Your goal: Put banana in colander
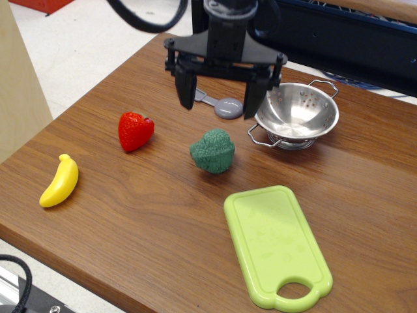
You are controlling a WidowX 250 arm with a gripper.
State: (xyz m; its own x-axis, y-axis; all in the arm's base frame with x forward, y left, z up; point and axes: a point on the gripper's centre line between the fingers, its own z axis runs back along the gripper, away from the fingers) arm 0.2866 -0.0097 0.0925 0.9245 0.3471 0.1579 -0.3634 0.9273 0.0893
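Observation:
The yellow toy banana (59, 181) lies on the wooden table (150, 215) near its left front edge. The shiny steel colander (298, 114) stands upright at the back right, empty inside. My gripper (219, 104) hangs open and empty above the back middle of the table, just left of the colander and far from the banana. Its two black fingers (186, 88) point down on either side of a grey measuring spoon.
A grey measuring spoon (225, 106) lies under the gripper. A red strawberry (135, 130) sits between banana and gripper. A green broccoli (213, 151) is at the centre. A lime cutting board (276, 244) lies at the front right. A wooden panel (19, 78) stands at left.

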